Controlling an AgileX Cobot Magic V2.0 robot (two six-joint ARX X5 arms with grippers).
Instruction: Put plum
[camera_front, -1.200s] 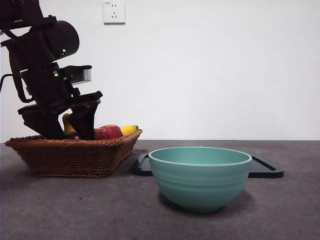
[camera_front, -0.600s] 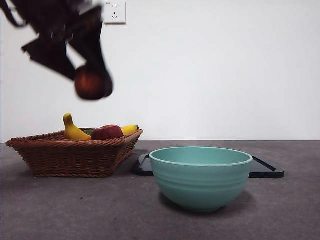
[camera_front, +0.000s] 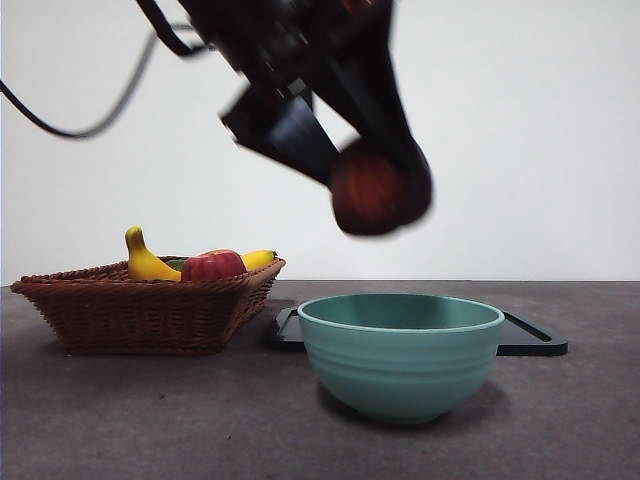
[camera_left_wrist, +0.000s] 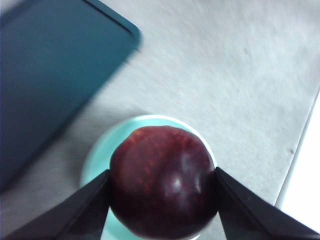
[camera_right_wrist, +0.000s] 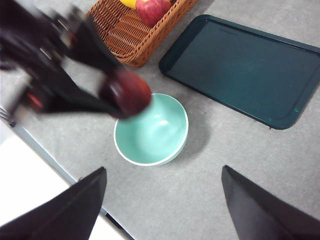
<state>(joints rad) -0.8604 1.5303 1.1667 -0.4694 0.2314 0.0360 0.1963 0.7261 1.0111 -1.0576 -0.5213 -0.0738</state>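
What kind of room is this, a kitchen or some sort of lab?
Probably a lab test bench, not a kitchen: a bare grey table against a blank white wall, and the left gripper carrying a dark maroon plum above a pale green ceramic bowl, near a brown wicker basket.

low front camera level across table, wrist cameras downward, sharing bowl (camera_front: 401, 352)

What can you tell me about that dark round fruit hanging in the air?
The plum is round, glossy and dark maroon, almost black, with faint reddish speckles and a small shine. Its skin looks smooth and whole. It is held in mid-air, pinched on two opposite sides by the black jaws of the left end effector, and touches nothing else. It hangs above the turquoise bowl, near its rim on the wicker basket side. It is motion-blurred in the front view.
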